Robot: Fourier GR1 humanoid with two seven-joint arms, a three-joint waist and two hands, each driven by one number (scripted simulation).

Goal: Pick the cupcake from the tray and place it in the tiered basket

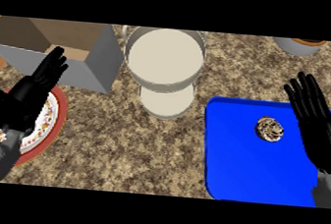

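A small brown-and-white cupcake (269,129) sits on the blue tray (237,164) at the right of the counter, near the middle of the tray's far edge. The tiered basket (164,54) stands at the back centre, with a wide cream upper tier and a smaller lower tier (166,101) in front of it. My right hand (318,127) is open, fingers straight and pointing away, just right of the cupcake and over the tray's right edge. At the left, my left hand (30,93) is open above a plate, far from the tray.
A red-rimmed patterned plate (49,124) lies at the left under my left hand. A grey open box (65,44) stands at the back left. A grey pot (299,45) with an orange inside sits at the back right. Speckled counter lies between plate and tray.
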